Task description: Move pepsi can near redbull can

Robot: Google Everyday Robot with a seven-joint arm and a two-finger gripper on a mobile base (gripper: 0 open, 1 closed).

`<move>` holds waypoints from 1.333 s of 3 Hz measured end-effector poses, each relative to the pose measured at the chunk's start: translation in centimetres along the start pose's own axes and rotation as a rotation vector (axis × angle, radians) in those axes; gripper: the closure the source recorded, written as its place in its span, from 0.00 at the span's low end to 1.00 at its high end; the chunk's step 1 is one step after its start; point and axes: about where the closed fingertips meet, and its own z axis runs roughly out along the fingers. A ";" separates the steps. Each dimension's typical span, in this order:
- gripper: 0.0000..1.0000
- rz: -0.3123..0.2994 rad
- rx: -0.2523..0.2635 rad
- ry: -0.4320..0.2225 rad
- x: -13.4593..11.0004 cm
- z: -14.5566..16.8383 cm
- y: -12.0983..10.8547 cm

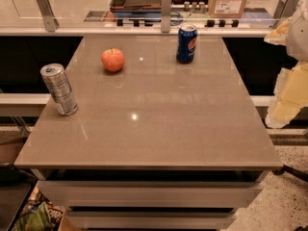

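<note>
The pepsi can point(186, 43), dark blue with a round logo and silver top, stands upright near the far edge of the grey table point(159, 134), right of centre. The redbull can point(59, 89), tall, slim and silver-grey, stands at the table's left edge, leaning slightly in this view. My gripper point(288, 81) shows as a pale white and yellow shape at the right edge of the view. It is beyond the table's right side, well apart from both cans and holding nothing that I can see.
A red-orange apple point(112, 59) sits on the table between the two cans, nearer the far edge. A glass rail with metal posts point(166, 6) runs behind the table. A cardboard box point(228, 4) and a tray stand behind it.
</note>
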 end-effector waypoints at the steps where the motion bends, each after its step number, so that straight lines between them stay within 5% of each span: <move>1: 0.00 0.000 0.000 0.000 0.0 0.0 0.0; 2: 0.00 0.034 0.031 -0.050 0.0 0.4 -0.5; 4: 0.00 0.238 0.129 -0.254 0.1 4.2 -2.5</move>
